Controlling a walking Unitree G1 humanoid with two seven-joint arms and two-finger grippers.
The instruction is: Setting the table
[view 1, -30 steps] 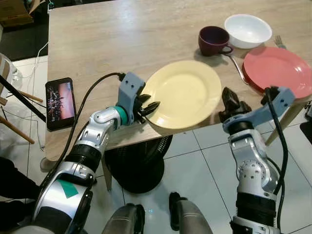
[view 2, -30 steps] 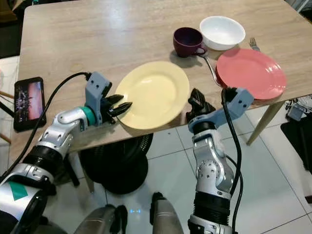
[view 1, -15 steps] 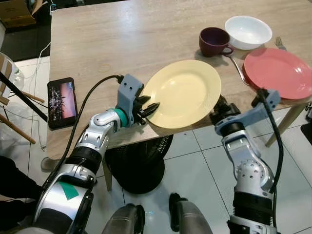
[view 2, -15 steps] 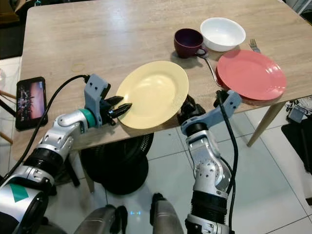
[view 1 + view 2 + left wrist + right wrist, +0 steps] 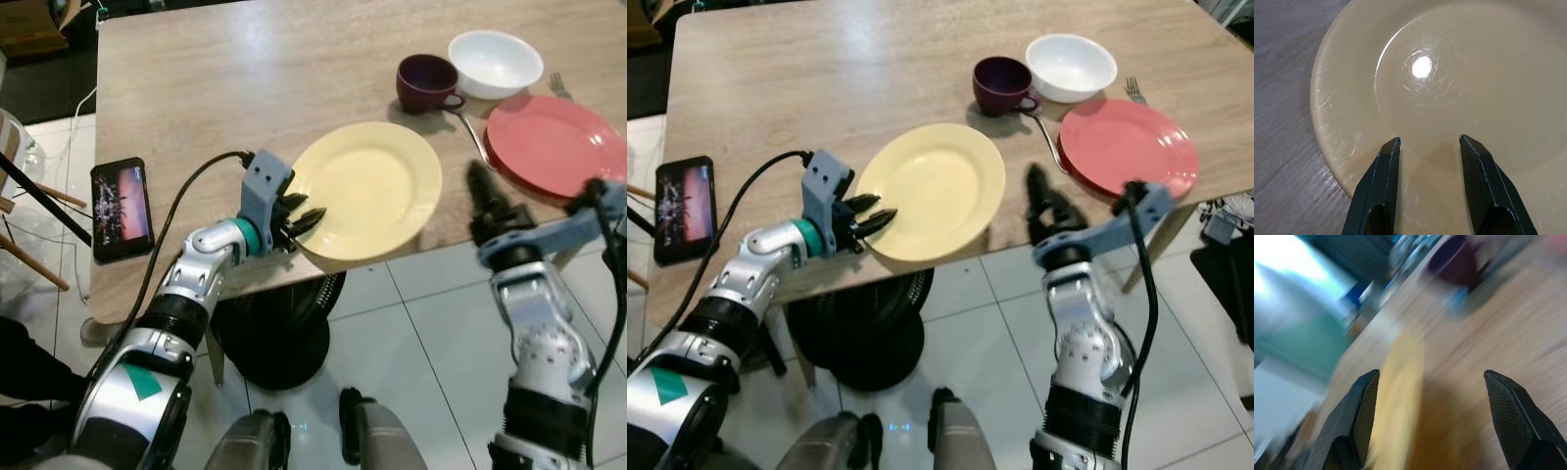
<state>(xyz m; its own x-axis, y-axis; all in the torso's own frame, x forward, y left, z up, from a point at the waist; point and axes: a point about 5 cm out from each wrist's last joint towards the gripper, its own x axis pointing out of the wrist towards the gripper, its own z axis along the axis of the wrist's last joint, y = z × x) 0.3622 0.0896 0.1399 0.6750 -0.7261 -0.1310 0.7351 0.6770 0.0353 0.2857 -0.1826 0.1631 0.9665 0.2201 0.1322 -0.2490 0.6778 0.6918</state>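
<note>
We note left gripper (image 5: 308, 216) parted over yellow plate (image 5: 377, 186) rim, gripping nothing | right gripper (image 5: 1042, 201) wide apart, empty, above table (image 5: 823, 78) edge

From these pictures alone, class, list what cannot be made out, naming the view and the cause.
- Fork: right eye view, mostly hidden behind the red plate.
- Right wrist view: motion blur smears the purple mug.
- Left end effector: left eye view, contact with the yellow plate unclear.

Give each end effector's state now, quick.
Left end effector: open, fingers over the round yellow plate's rim.
Right end effector: open, holding nothing.
</note>
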